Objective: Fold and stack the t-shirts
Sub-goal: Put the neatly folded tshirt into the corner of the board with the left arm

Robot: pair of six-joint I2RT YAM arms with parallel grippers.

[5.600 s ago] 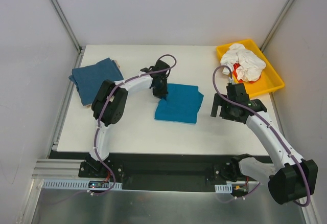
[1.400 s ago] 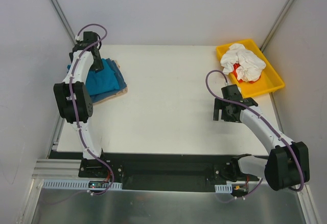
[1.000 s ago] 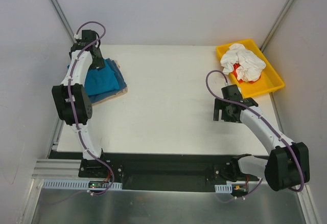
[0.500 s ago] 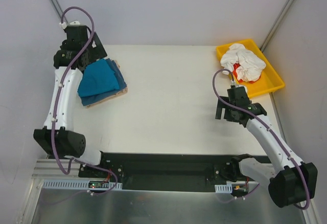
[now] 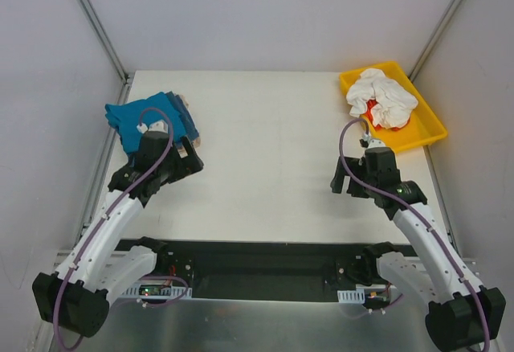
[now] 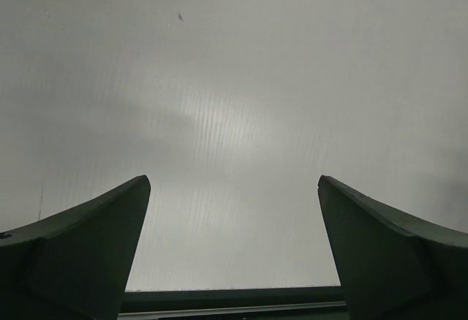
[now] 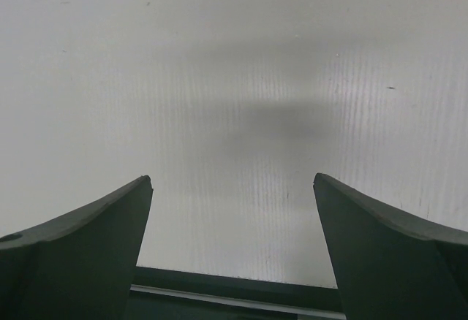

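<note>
The folded t-shirts lie stacked at the table's far left. A bright teal-blue one (image 5: 128, 116) is on top, with darker slate-blue folds (image 5: 183, 113) at its right edge. A beige sliver (image 5: 195, 137) shows below them. My left gripper (image 5: 187, 160) hovers just in front of the stack, apart from it. It is open, and in the left wrist view the left gripper (image 6: 234, 188) has only bare table between its fingers. My right gripper (image 5: 345, 180) stands open at the right, and in the right wrist view the right gripper (image 7: 232, 185) is empty over the white table (image 7: 234, 79).
A yellow tray (image 5: 430, 133) sits at the back right corner, holding a crumpled white cloth (image 5: 384, 99) with a bit of red under it. The white table (image 5: 265, 143) ends in a black rail along the near edge. Grey walls stand close on both sides.
My left arm has swung back from behind the stack to its near side, leaving the teal-blue shirt on top. My right gripper has stayed in about the same place.
</note>
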